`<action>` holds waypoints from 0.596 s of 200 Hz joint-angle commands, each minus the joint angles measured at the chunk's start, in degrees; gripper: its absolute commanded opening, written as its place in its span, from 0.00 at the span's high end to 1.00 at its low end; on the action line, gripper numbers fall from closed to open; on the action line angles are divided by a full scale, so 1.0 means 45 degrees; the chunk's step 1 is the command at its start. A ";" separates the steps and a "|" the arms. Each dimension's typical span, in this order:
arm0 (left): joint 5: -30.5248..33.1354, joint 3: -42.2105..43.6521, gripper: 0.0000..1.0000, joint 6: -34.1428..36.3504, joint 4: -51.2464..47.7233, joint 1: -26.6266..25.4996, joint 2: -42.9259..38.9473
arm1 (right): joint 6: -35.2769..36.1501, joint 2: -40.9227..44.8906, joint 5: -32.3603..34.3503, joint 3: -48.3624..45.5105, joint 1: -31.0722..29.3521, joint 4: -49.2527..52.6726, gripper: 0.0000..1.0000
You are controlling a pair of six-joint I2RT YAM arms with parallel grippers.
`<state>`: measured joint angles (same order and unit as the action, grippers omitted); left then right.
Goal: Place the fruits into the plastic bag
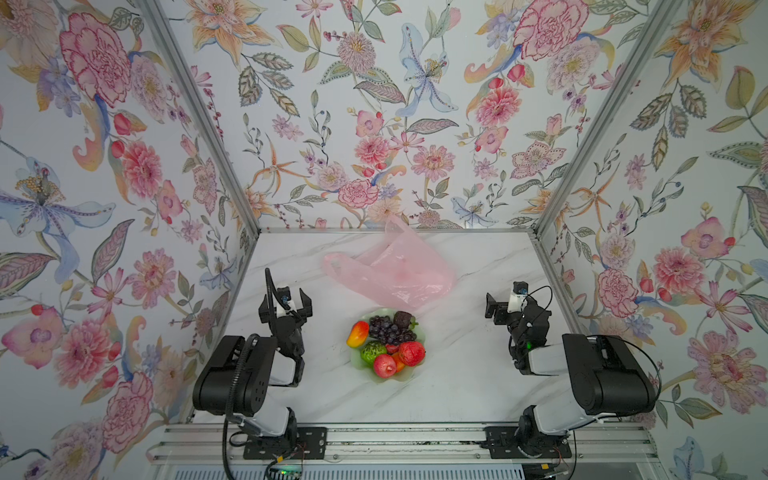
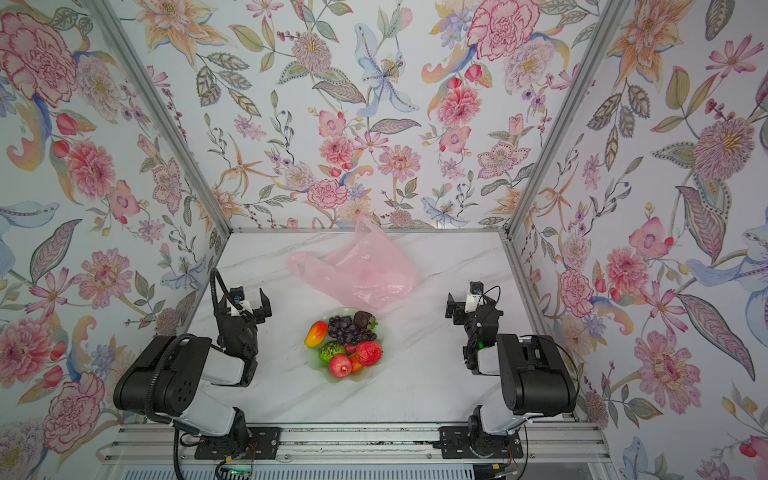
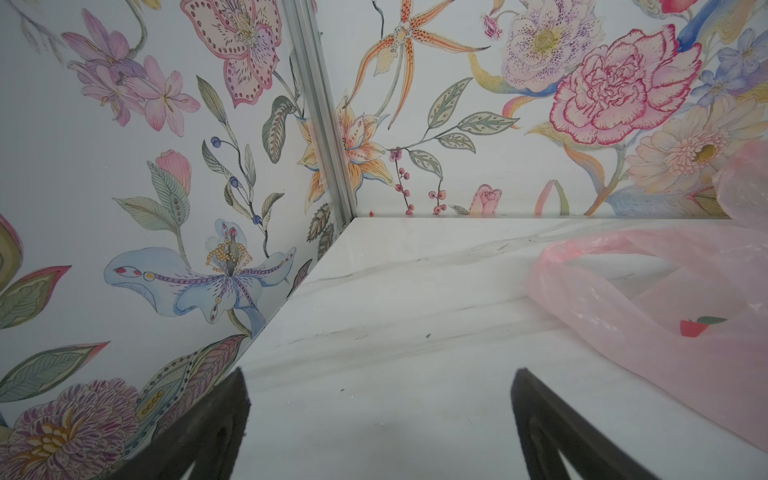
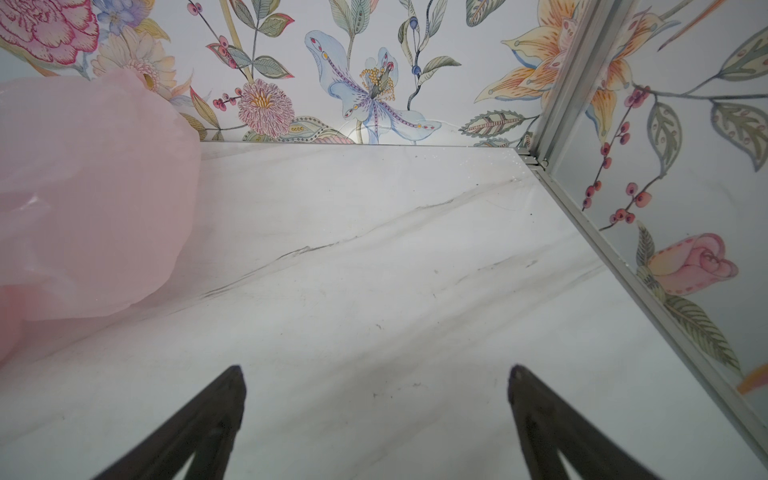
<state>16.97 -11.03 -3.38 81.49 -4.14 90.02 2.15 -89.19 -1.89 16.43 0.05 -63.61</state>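
The fruits point(image 1: 388, 343) point(image 2: 347, 343) lie heaped on a pale green plate point(image 1: 356, 362) at the table's middle in both top views. Among them are a red-yellow mango point(image 1: 357, 333), dark grapes point(image 1: 387, 327), a maroon fruit point(image 1: 403, 319), a bumpy green fruit point(image 1: 372, 352) and two red apples point(image 1: 412, 353). The pink plastic bag point(image 1: 395, 270) point(image 2: 361, 270) lies crumpled behind the plate, near the back wall. My left gripper point(image 1: 286, 300) point(image 3: 380, 374) stands open and empty left of the plate, with the bag point(image 3: 665, 311) off to its side. My right gripper point(image 1: 511, 302) point(image 4: 376, 370) is open and empty on the right, the bag point(image 4: 91, 199) beside it.
White marble tabletop point(image 1: 457, 374) is boxed in by flowered walls on three sides, with aluminium corner posts point(image 1: 195, 116) point(image 1: 602, 116). A metal rail point(image 1: 395, 440) carrying both arm bases runs along the front edge.
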 commanded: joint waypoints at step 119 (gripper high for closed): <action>0.0195 0.0009 0.00 0.0204 0.0289 -0.0068 0.0120 | -0.0063 0.0114 -0.0053 0.0161 0.0027 0.0220 0.01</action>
<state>16.97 -11.03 -3.38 81.52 -4.14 90.02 2.15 -89.19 -2.02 16.43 0.08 -63.59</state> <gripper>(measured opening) 0.994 0.989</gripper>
